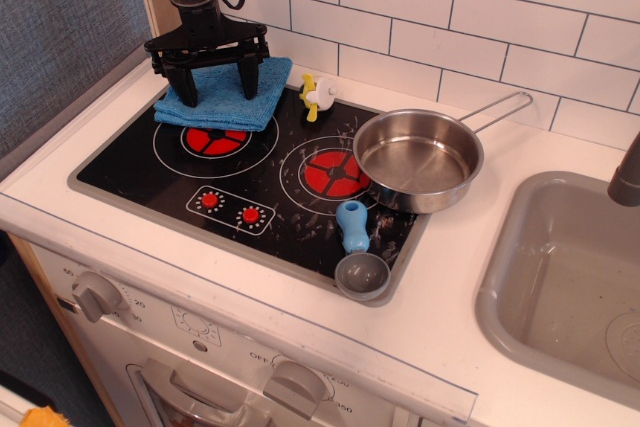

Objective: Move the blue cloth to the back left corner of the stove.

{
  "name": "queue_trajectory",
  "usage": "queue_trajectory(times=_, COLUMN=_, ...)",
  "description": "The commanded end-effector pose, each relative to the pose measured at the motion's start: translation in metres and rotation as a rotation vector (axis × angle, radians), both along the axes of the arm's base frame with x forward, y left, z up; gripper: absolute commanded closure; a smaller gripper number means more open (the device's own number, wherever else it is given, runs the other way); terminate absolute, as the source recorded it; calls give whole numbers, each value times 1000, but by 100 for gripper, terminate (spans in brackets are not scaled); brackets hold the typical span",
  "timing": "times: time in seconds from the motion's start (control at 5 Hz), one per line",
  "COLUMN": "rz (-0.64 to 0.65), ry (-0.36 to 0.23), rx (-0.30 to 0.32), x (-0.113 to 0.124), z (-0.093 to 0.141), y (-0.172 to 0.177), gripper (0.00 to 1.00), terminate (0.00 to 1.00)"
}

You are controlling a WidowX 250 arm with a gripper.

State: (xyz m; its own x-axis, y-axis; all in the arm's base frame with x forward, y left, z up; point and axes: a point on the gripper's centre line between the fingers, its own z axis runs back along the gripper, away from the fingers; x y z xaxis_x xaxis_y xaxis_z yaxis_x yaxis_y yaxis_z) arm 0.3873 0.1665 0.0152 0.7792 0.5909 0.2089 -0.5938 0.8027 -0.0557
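At the stove's (150,182) back left corner lies the blue cloth (222,94), partly covering the left burner (216,141). The gripper (213,82) stands on it, jaws spread wide, tips pressing the cloth. Further right sit a steel pan (418,159) and a grey sink (520,272).

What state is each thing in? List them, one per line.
blue cloth: folded, lying at the stove's back left corner, covering the back edge of the left burner.
gripper: open, fingers pressing on the cloth.
stove: both burners show red.
steel pan: upright, empty, on the stove's right side.
grey scoop: lying at the front edge, bowl empty.
sink: empty.
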Motion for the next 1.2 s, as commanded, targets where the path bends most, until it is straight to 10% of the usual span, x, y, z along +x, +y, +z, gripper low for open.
queue_trajectory(times=0.0, rz=7, ry=-80, rx=33, x=-2, z=46, y=8, gripper=0, terminate=0)
queue_trajectory(times=0.6, rz=10, ry=-225, rx=9, x=-27, z=127, y=-19, gripper=0, terminate=0)
queue_trajectory(times=1.0, rz=10, ry=-225, rx=9, x=-27, z=127, y=-19, gripper=0, terminate=0)
